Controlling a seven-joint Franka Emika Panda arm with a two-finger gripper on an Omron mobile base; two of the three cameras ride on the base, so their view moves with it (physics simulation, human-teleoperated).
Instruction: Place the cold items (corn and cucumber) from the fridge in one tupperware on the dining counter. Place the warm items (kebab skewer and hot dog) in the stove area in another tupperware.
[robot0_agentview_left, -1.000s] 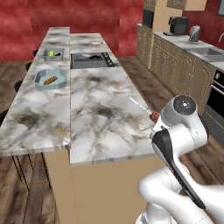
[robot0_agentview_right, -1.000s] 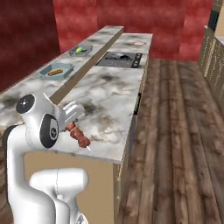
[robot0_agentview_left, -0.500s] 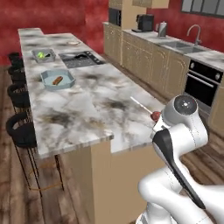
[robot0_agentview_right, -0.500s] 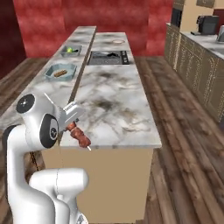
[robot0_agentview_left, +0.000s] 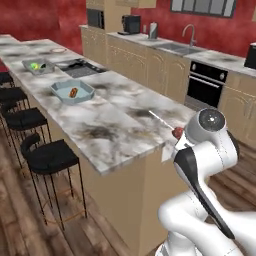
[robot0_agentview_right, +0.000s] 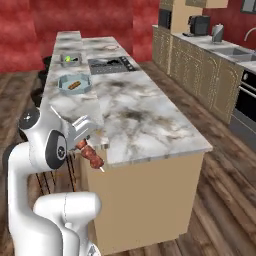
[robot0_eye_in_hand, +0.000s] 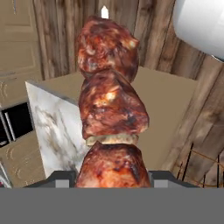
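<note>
Both base views look from behind the arm, forward and down, and share the long marble tabletop (robot0_agentview_left: 115, 120) beyond the tool (robot0_agentview_right: 82, 135): one from its left, one from its right. The hand view looks along the tool, very near the kebab skewer (robot0_eye_in_hand: 109, 105).

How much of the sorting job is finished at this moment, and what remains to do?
Done, it seems: the far tupperware holds green items, probably the corn and cucumber, too small to confirm, and the hot dog lies in the near tupperware. In hand: the end effector is shut on the kebab skewer, off the counter's near end. Left: carry the skewer to the near tupperware and put it beside the hot dog.
</note>
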